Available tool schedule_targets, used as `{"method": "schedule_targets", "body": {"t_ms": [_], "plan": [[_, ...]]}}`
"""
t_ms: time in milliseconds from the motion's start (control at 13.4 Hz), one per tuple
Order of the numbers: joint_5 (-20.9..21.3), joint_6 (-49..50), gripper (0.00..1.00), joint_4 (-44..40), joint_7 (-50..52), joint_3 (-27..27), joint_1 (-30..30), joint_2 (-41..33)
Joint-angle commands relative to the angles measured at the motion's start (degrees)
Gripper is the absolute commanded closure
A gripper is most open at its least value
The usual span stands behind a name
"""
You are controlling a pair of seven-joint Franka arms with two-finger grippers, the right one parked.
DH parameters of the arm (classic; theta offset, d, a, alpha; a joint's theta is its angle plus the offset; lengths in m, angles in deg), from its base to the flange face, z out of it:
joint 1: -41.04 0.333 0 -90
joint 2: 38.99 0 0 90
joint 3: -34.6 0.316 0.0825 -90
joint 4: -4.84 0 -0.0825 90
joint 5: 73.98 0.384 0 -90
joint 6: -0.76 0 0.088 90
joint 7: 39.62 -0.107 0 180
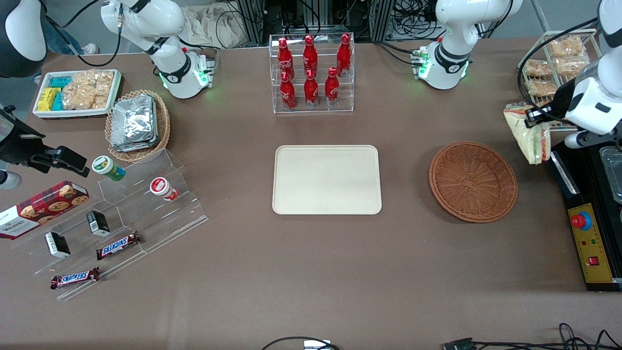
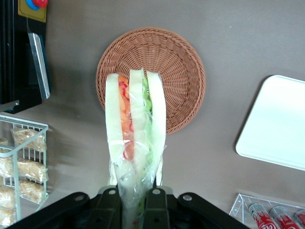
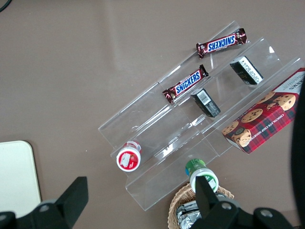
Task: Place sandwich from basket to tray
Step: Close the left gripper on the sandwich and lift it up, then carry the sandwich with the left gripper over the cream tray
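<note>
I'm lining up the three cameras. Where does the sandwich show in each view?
Front view: sandwich hangs from the tool, above the table beside the basket.
Left wrist view: sandwich clamped in the tool, over the basket.
Right wrist view: not in it.
Shared landmark: the tray.

The left arm (image 1: 590, 104) has glossy white rounded shells with dark grey joint bands and a black cable looping beside it. Its domed white base (image 1: 444, 65) carries a black ring, a small logo and green lights. The gripper (image 2: 136, 202) is black, with round screw holes along its body.
</note>
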Motion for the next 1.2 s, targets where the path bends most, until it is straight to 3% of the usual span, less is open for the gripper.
{"method": "schedule_targets", "body": {"t_ms": [0, 523, 748, 1121], "plan": [[-0.54, 2.17, 1.00, -3.49, 1.13, -5.23, -0.11, 2.22], [-0.19, -1.41, 1.00, -7.53, 24.13, -30.98, -0.03, 12.57], [0.86, -8.45, 1.00, -6.13, 29.96, -35.66, -0.11, 18.29], [8.68, -27.22, 1.00, 7.12, 30.67, -37.17, -2.66, 22.68]]}}
